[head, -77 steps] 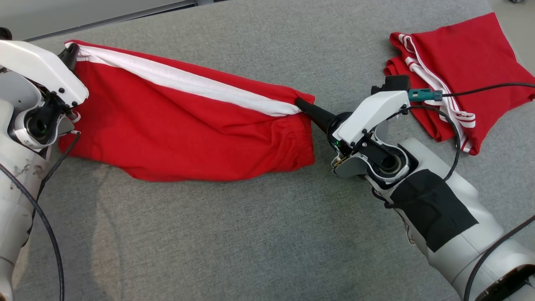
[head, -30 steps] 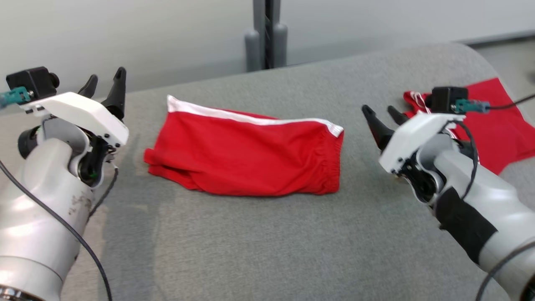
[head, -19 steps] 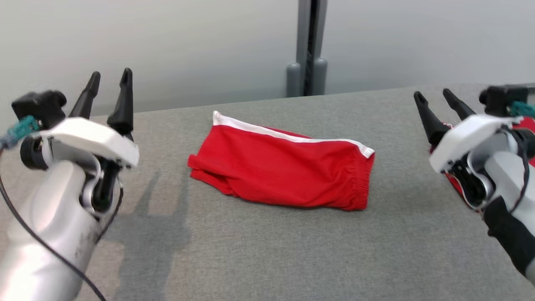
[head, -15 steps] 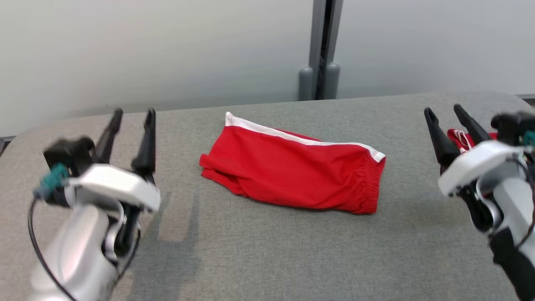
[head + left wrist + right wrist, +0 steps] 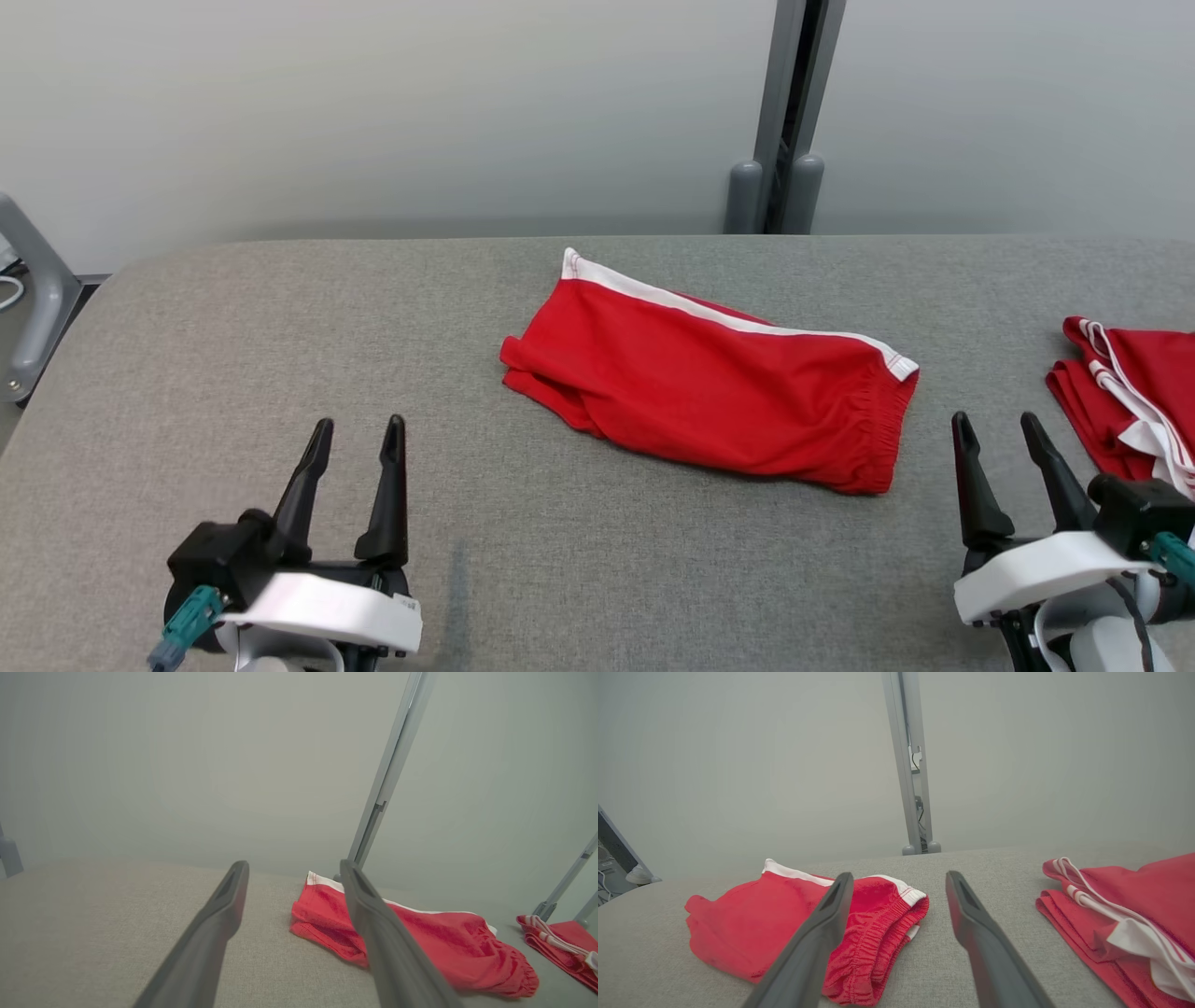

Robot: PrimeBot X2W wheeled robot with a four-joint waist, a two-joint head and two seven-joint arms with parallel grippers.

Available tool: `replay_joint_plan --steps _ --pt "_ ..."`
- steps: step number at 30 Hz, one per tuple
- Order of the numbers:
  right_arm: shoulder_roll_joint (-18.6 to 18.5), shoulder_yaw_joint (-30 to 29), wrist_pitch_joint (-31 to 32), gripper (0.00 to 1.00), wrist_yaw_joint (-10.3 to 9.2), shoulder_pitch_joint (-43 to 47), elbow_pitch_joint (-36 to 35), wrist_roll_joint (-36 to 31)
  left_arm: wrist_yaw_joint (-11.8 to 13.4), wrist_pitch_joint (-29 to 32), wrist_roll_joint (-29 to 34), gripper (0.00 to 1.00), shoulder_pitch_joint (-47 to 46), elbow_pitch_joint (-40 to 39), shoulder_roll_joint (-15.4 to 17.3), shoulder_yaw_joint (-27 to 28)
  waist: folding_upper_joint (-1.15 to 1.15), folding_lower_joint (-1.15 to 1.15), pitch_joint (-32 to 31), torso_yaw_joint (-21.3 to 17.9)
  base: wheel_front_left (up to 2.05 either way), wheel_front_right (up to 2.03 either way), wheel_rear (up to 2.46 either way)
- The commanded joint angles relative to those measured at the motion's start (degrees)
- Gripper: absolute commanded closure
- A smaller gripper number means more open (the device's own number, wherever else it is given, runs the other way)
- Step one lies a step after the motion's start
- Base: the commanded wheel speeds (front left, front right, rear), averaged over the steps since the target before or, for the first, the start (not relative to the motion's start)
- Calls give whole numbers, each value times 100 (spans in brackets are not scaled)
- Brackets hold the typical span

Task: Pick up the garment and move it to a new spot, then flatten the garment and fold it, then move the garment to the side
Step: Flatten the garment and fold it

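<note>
red shorts (image 5: 709, 383) lie folded on the grey padded table (image 5: 280, 336), roughly mid-table and a bit toward the far edge, set at a slant: left end further away, right end nearer. white stripe (image 5: 728, 317) runs along the far long edge. gathered elastic waistband (image 5: 873, 429) is at the right end, layered leg hems at the left end. the cloth is mostly flat, with a few soft wrinkles near the left hems. nothing is touching it.

right gripper (image 5: 994, 420) is at the lower right, fingers pointing away from the robot, spread apart with nothing between them. it sits near the waistband end, clear of it, between the shorts and a second red garment (image 5: 1134, 392). in the right wrist view its left finger (image 5: 822, 924) overlaps the waistband in the picture, and the gap between the fingers shows the waistband end and bare table.

left gripper (image 5: 359, 427) is at the lower left, well apart from the shorts, fingers also spread and empty. in the left wrist view its right finger (image 5: 373, 924) crosses in front of the shorts. both grippers are held well above the table.

the second red garment is folded at the right edge of the table, white stripes and a white cord on top, cut off by the frame, apart from the shorts.

a grey post (image 5: 794, 112) stands behind the far edge of the table, against a plain pale wall (image 5: 373, 103).
</note>
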Motion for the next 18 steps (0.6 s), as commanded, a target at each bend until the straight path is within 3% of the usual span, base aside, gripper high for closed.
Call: replay_joint_plan --steps 1,8,13,18 --pt "7 -57 -11 0 0 75 -19 -37 -50 -5 40 0 54 -1 -53 116 0 0 7 22 0 0 0" --pt "153 -193 -11 0 0 155 120 -87 -397 -5 388 0 264 116 -362 424 0 0 33 104 0 0 0" --pt "195 -238 13 0 0 60 202 -141 -534 -6 525 0 106 234 -407 484 0 0 96 164 0 0 0" --pt "257 -175 278 0 0 -97 401 253 -623 -6 572 0 36 334 -432 519 0 0 164 232 0 0 0"
